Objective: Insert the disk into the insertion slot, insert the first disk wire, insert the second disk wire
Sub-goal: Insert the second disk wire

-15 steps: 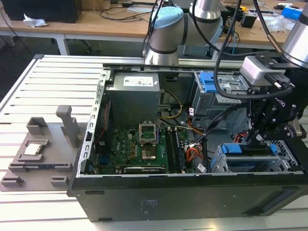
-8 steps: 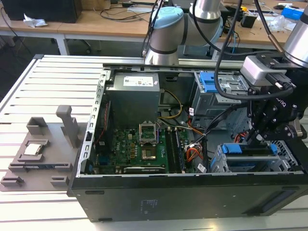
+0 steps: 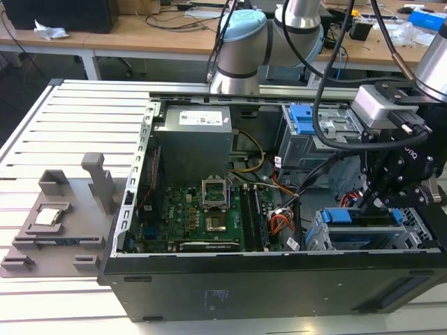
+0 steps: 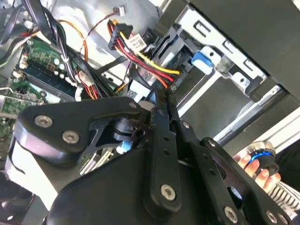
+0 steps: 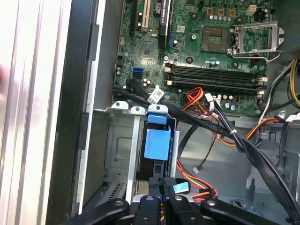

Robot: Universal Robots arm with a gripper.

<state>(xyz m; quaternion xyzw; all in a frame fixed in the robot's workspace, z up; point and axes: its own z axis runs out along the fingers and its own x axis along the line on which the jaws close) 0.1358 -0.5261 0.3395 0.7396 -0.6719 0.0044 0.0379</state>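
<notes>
Disk: the flat drive in its bright blue plastic carrier (image 3: pixel 357 218) sits down inside the light grey perforated sheet-metal cage (image 3: pixel 316 239), at the near corner of the open computer case on the exterior view's right. Its blue end tab (image 5: pixel 156 143) stands between the cage rails in the first wrist view.

Step one: looks done, going by how deep the carrier sits in the insertion slot.

Claw: the black gripper (image 3: pixel 372 200) hangs right over the carrier's end. In the second wrist view its fingers (image 4: pixel 159 117) are drawn together, tips pressed in at the cage mouth. I cannot tell whether a plug is pinched between them.

Wires: a bundle of red, yellow and black leads with a black plug (image 4: pixel 140 58) runs loose just beside the fingertips. No plug can be made out seated in the drive, so I judge both wire steps open, the first perhaps in hand.

Exterior view's extra: the whole layout, with the green motherboard (image 3: pixel 202 216) well apart from the work.

First wrist view's extra: a straight look down the cage (image 5: pixel 119 150) and a small pale blue plug (image 5: pixel 181 188) touching the fingers' side.

Second wrist view's extra: a person's hand (image 4: pixel 258 164) near the case edge, outside the machine.
</notes>
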